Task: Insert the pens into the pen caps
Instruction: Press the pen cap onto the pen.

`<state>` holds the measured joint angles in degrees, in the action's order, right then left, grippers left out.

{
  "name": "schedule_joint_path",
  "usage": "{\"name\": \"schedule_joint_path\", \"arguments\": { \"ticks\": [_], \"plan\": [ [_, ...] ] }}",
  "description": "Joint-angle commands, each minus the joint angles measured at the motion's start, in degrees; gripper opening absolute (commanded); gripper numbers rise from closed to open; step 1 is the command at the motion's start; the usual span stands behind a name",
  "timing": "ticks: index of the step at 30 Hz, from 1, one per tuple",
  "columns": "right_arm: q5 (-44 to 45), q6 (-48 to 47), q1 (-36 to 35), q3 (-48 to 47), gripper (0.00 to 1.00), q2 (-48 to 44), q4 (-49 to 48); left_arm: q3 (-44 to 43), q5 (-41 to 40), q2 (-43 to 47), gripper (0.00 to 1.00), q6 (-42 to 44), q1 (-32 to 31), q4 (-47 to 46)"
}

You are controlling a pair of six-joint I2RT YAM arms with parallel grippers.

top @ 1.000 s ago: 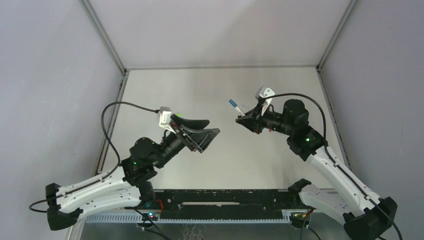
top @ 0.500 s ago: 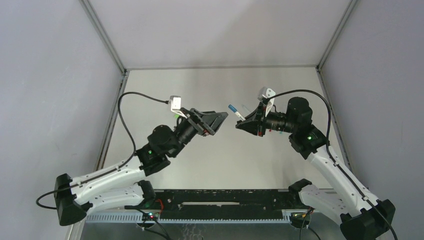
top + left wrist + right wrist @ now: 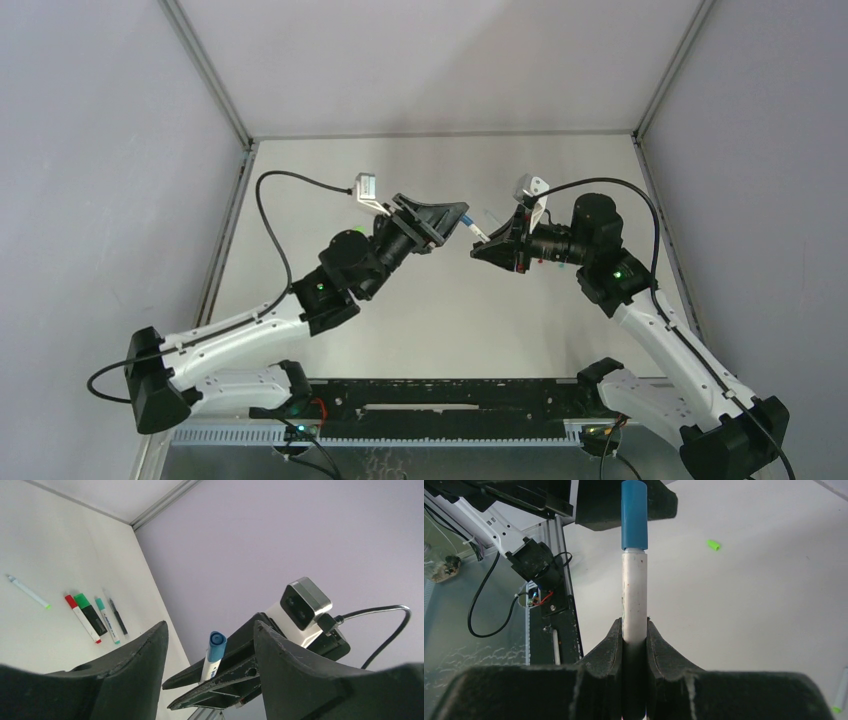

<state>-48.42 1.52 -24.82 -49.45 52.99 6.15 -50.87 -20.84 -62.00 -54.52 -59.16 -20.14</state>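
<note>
My right gripper is shut on a white pen, held in the air and pointing at the left arm. A blue pen cap sits on the pen's free end. My left gripper is open, its two fingers standing either side of the blue pen cap with a gap on each side. In the top view the left gripper meets the pen above the table's middle, facing the right gripper. A bright green pen cap lies on the table.
Several pens lie in a row on the table by the right wall: a red one, a green and black marker, a teal one and a thin dark one. A green-tipped pen lies apart.
My left arm has swung to the right, bringing its fingers around the blue cap, and its jaws have narrowed a little. The right arm has barely moved.
</note>
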Motion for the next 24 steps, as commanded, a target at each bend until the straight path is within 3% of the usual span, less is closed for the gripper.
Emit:
{"name": "schedule_joint_path", "arguments": {
  "ticks": [1, 17, 24],
  "plan": [
    [-0.62, 0.41, -0.01, -2.21, 0.0, -0.01, -2.2, -4.42, -1.66, -1.61, 0.64, -2.34, -0.52, 1.27],
    [-1.14, 0.87, -0.01, -2.05, 0.0, -0.13, -2.46, -7.0, 2.99, -4.01, 0.14, -1.88, -1.14, 1.99],
    [-5.12, 3.17, 1.17, -2.04, 0.0, -0.05, -3.37, -3.64, 9.9, -2.82, 0.07, 3.89, -1.05, -2.84]
  ]
}}
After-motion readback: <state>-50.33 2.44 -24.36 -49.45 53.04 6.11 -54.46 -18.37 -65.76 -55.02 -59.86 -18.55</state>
